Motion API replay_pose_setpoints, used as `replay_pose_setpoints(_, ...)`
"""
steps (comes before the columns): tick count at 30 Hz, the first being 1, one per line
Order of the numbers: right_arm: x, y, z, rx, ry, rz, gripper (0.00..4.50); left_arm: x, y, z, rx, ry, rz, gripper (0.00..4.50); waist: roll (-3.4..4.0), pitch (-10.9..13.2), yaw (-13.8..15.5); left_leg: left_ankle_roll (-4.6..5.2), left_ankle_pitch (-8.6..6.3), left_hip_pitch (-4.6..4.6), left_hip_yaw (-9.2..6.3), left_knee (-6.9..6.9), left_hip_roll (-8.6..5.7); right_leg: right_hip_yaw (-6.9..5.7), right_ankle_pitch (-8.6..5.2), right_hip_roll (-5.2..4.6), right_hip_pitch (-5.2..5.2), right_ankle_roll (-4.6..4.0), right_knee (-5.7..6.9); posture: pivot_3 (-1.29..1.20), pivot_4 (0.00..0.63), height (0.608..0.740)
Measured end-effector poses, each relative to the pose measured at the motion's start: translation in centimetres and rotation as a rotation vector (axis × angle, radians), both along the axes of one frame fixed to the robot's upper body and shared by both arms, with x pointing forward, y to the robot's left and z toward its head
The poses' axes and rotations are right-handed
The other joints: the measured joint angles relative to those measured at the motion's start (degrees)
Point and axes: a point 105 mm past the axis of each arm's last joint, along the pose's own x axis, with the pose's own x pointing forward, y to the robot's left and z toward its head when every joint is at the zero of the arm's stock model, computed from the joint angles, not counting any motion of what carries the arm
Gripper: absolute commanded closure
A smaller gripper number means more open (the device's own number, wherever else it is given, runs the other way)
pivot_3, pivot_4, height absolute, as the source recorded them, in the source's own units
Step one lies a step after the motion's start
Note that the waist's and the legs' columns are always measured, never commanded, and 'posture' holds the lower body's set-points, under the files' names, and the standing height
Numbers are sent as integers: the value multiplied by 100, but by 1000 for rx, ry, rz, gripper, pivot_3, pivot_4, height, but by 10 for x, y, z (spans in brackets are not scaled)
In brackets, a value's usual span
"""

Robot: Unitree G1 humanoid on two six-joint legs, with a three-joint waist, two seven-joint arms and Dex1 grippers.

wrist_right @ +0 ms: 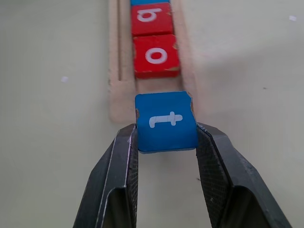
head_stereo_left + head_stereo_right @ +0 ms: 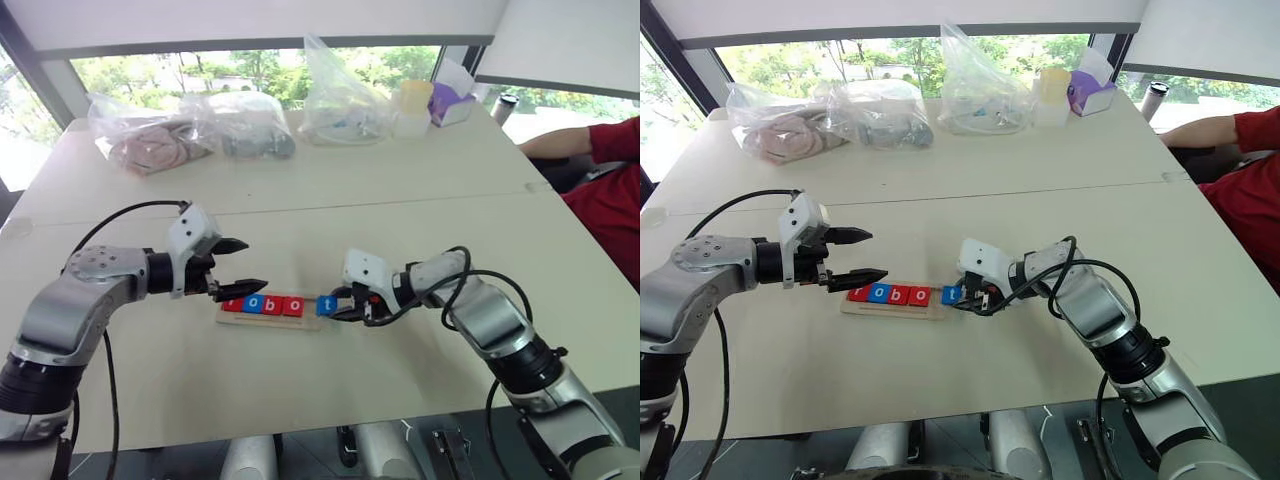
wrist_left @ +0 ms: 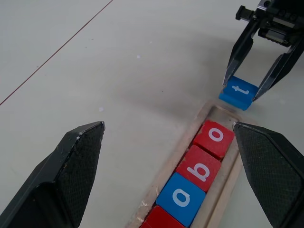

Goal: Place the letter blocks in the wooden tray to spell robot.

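Pale surface [image 2: 420,200] spreads under everything, and the wooden tray [image 1: 113,71] lies on it before me. My left tool [image 2: 243,268] hovers over the tray's left end with its fingers [image 3: 71,171] spread wide, holding nothing. My right tool [image 1: 166,142] is clamped on the blue t block [image 1: 165,121], held just off the tray's open right end. In the tray sit the red o [image 1: 155,56], the red b [image 1: 150,18], the blue o [image 3: 181,197], and a red block [image 2: 232,303] at the far left.
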Motion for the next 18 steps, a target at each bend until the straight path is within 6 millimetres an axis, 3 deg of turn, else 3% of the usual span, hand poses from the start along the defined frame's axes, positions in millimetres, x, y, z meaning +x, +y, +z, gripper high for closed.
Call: replay_pose_setpoints(18,1,20,-7,-8,-38,-2,3370,1,-1,0,-6,-6,10,0,0,0,-6,0,0,-5,-1,-9,2,-1,-1,2,-7,1,-5,0,150,740)
